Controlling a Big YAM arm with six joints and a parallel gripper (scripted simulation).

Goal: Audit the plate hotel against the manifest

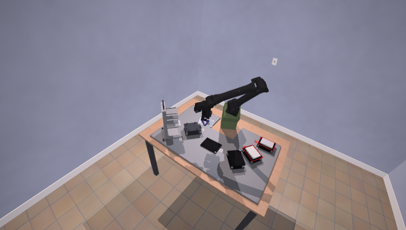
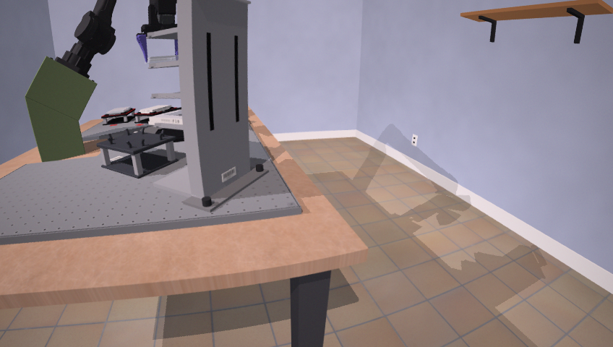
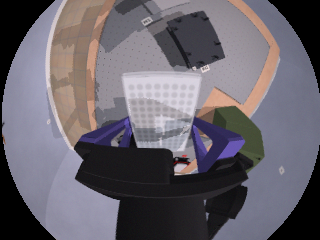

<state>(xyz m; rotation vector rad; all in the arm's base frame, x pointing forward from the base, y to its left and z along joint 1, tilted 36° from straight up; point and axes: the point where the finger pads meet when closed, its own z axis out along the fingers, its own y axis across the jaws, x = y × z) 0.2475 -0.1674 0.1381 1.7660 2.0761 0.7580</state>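
Room: blue-grey walls, tiled floor, wooden table (image 1: 273, 199) with a grey perforated deck (image 1: 250, 182) on top.
Arm: my black arm (image 1: 236, 91) rises from the green pedestal (image 1: 229, 120) at the back of the deck, elbow high, forearm reaching towards the hotel side.
Hotel H1: grey tower (image 1: 165, 119) at the far-left end of the deck. From the exterior view a white plate (image 2: 168, 118) lies on a low shelf; its label is too small to read.
Nests: raised black nest (image 1: 191, 128) just beside the hotel, flat black nest (image 1: 210, 144) mid-deck, another black nest (image 1: 235, 158) to its right.
Quarantine: two red-edged nests (image 1: 252, 153) (image 1: 266, 143) at the right end, each with a white plate seated in it.
Gripper: my gripper (image 1: 205, 122) hangs above the deck between the raised nest and the pedestal, pointing down.
Fingers: purple fingers stand wide, pinching a clear well plate (image 3: 162, 103) by its long sides.
Held plate: off the deck, touching no nest. ID not readable from the wrist view.
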